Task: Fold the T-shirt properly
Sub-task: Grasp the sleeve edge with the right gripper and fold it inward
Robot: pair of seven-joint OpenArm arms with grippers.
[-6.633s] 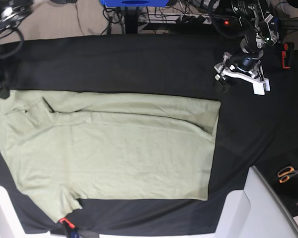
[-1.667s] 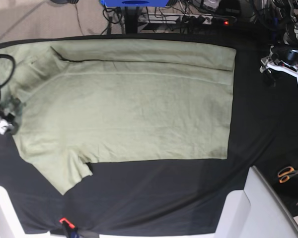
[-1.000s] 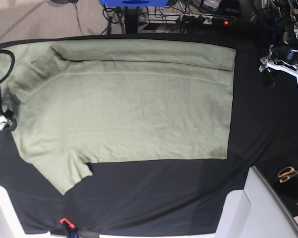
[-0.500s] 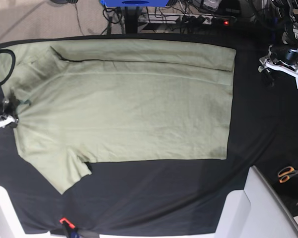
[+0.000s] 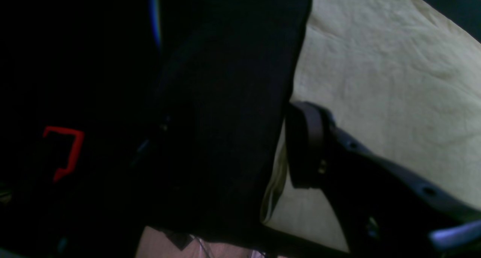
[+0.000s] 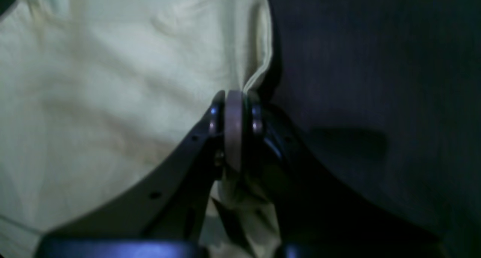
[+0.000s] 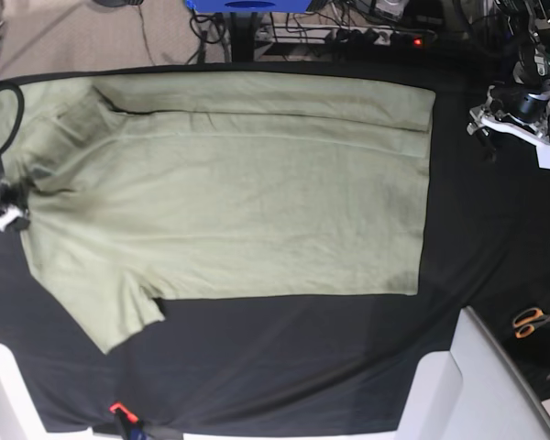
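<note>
The pale sage-green T-shirt (image 7: 238, 192) lies flat across the black table cloth (image 7: 284, 367), its far long edge folded over and one sleeve pointing to the lower left. My right gripper (image 7: 2, 218) sits at the shirt's left edge. In the right wrist view this gripper (image 6: 235, 103) is shut, with a fold of the shirt's edge (image 6: 259, 73) pinched in it. My left gripper (image 7: 483, 136) hovers over black cloth just right of the shirt's hem. In the left wrist view one finger (image 5: 304, 145) stands beside the shirt (image 5: 394, 81), and the jaws are apart with nothing between them.
Orange-handled scissors (image 7: 532, 321) lie at the right edge. A white panel (image 7: 481, 385) rises at the lower right, and a small red clip (image 7: 119, 409) sits at the front edge. Cables and a blue stand (image 7: 247, 5) crowd the back. A red bracket (image 5: 64, 152) shows in the left wrist view.
My right gripper has shut on the shirt's left edge. The lower-left sleeve has shifted slightly to the left. The left gripper has edged a little toward the shirt.
</note>
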